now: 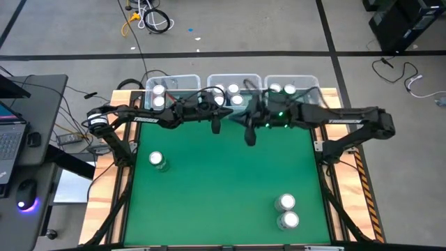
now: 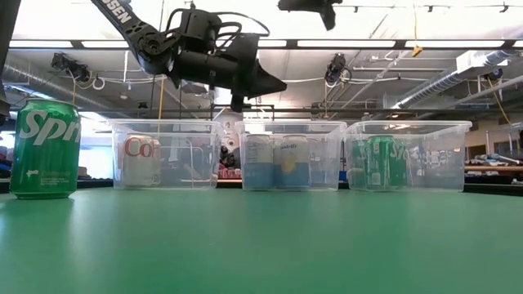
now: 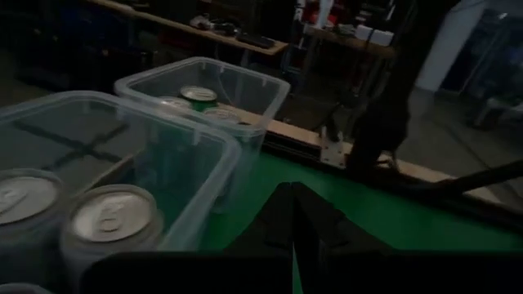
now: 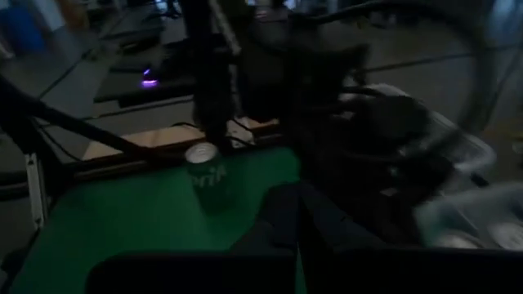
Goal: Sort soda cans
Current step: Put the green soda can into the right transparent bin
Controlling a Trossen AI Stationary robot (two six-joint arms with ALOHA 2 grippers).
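Dark and closed on nothing, the left tool and right tool hung just before the middle bin. Between picks, I judged: three loose soda cans remained on the green surface, well apart from that bin; next move needed reaching one.

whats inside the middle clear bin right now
The middle bin holds silver-topped soda cans; the high view shows four tops. The low view shows pale blue-and-white sides. The arms cross its front edge, so a further can there might be hidden.
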